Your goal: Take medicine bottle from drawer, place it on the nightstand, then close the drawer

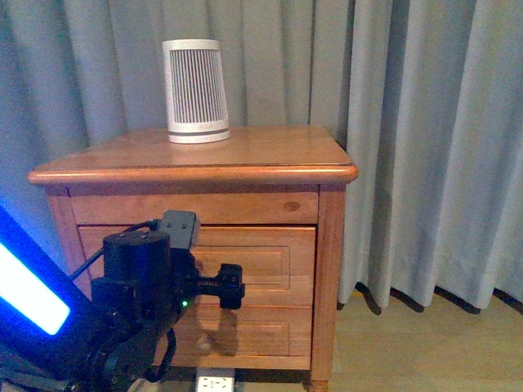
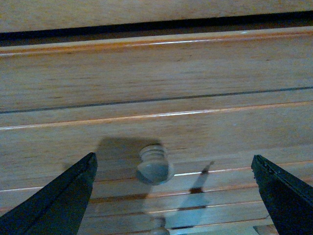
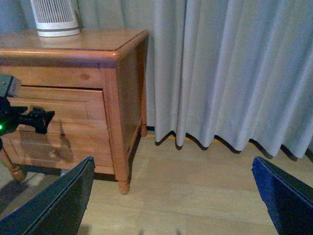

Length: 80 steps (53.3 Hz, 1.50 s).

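We are starting on the drawer [image 1: 278, 261], which looks shut, so the medicine bottle is out of sight, presumably inside. Our left claw [image 2: 173, 157] is hovering wide open, empty, straddling the round knob [image 2: 155, 166]; next it needs to close and pull straight back. Our right claw [image 3: 173, 160] is hanging open, empty.

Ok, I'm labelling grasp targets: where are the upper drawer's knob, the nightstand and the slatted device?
drawer knob [image 2: 155, 166], left wrist view, on its round face.
nightstand [image 1: 270, 151], front view, bare part of the top slab.
slatted device [image 1: 195, 86], front view, middle of its slats.
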{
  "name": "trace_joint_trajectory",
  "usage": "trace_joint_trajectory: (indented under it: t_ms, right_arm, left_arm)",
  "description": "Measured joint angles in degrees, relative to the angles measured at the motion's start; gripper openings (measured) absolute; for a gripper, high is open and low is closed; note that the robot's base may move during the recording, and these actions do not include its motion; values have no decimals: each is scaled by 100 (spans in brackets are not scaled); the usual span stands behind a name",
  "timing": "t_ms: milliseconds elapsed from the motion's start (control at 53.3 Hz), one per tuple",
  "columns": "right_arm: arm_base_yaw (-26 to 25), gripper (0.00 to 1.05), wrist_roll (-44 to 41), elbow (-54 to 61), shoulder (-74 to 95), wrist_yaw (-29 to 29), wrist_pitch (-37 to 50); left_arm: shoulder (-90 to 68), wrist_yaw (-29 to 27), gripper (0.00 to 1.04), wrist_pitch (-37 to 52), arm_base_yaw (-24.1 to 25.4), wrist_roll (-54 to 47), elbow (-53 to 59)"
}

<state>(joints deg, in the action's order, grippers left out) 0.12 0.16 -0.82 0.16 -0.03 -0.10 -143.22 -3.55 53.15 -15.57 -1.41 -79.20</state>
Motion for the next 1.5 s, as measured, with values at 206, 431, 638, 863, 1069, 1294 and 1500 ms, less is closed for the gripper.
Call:
trace_joint_trajectory:
  t_ms: [206, 431, 638, 863, 1069, 1294, 1500]
  right_arm:
    - [0, 98, 0, 0, 0, 0, 0]
    - [0, 98, 0, 0, 0, 0, 0]
    - [0, 98, 0, 0, 0, 0, 0]
    - [0, 98, 0, 0, 0, 0, 0]
    - [0, 98, 0, 0, 0, 0, 0]
    - [0, 98, 0, 0, 0, 0, 0]
    - [0, 98, 0, 0, 0, 0, 0]
  left_arm:
    - [-332, -81, 98, -234, 2, 85, -483]
    - [-487, -74, 98, -282, 39, 103, -603]
    - [-503, -57, 96, -282, 70, 133, -623]
    - [-503, -83, 65, -280, 151, 142, -629]
    - [-503, -72, 48, -280, 181, 127, -629]
    - [-503, -2, 25, -247, 168, 120, -629]
    - [-496, 46, 25, -83, 170, 92, -553]
